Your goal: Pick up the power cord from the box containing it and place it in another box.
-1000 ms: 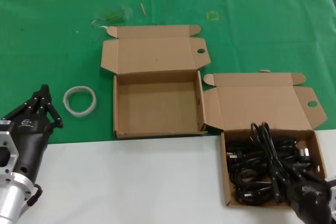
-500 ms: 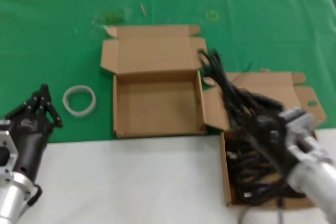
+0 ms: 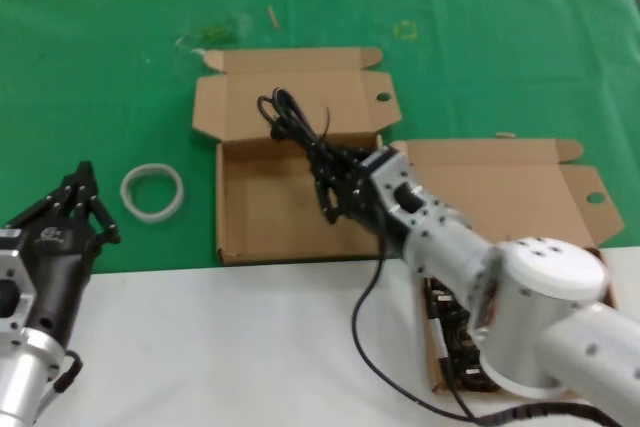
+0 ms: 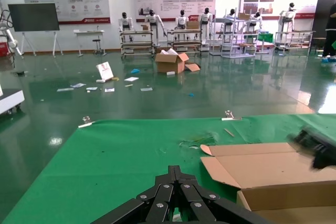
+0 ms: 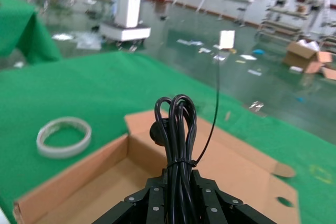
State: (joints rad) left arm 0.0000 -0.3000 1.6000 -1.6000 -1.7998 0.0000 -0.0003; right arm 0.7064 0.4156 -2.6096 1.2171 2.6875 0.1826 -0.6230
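Head view shows the left gripper (image 3: 85, 202) waiting low by the table's left edge, fingers (image 4: 173, 182) pressed together, holding nothing. Just beside it a white ring (image 3: 152, 190) lies on the green cloth (image 3: 100, 67). Next comes the empty box (image 3: 240, 237). Above its floor the right gripper (image 3: 335, 182) hangs, fingers squeezed tight on the power cord (image 3: 295, 127), whose loops stick up past them. Farthest right, the box of many cords (image 3: 432, 347) sits mostly hidden behind the right arm.
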